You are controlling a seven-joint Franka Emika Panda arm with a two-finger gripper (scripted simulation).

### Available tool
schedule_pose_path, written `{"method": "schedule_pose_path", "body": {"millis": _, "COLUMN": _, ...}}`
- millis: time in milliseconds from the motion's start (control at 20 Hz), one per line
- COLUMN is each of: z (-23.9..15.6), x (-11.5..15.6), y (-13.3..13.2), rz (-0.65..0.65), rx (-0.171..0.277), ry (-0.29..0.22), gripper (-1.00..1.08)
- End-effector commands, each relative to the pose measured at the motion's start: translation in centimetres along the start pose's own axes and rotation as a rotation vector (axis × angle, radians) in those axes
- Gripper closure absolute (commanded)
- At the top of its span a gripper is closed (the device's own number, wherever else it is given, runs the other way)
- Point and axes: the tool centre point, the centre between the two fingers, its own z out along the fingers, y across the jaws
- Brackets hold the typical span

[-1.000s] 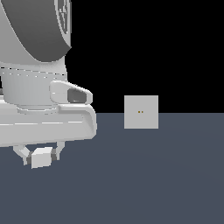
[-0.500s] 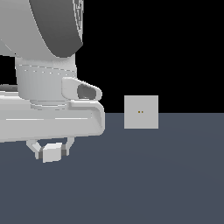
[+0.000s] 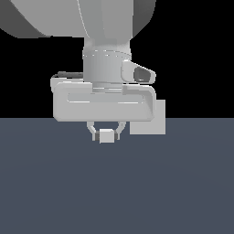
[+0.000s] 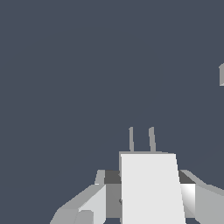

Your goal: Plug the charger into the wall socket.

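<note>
The charger (image 3: 106, 136), a small white block, hangs above the dark floor with my gripper (image 3: 106, 134) shut on it. In the wrist view the charger (image 4: 151, 188) fills the space between my fingers (image 4: 94, 203), and two thin prongs stick out of its front face. The wall socket (image 3: 150, 122) is a light-grey square panel standing behind my hand in the exterior view; my hand covers its upper left part and its centre. Only a small edge of the wall socket (image 4: 221, 74) shows in the wrist view.
The dark grey floor (image 3: 117, 192) stretches flat all around. My arm's large grey body (image 3: 105, 55) fills the upper part of the exterior view.
My arm has swung toward the exterior view's right with the charger still held, and now my hand overlaps the wall socket and hides its centre.
</note>
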Motion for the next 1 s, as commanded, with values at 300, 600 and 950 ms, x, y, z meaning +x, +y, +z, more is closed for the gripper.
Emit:
{"method": "schedule_pose_path", "body": {"millis": 300, "z": -3.4, "x": 0.8, "y": 8.9, "rz": 0.183, "rx": -0.053, "ry": 0.001, "gripper": 1.08}}
{"method": "schedule_pose_path", "body": {"millis": 600, "z": -4.1, "x": 0.8, "y": 10.6, "rz": 0.217, "rx": -0.064, "ry": 0.000, "gripper": 1.08}}
{"method": "schedule_pose_path", "body": {"millis": 950, "z": -4.0, "x": 1.0, "y": 10.7, "rz": 0.217, "rx": -0.065, "ry": 0.001, "gripper": 1.08}}
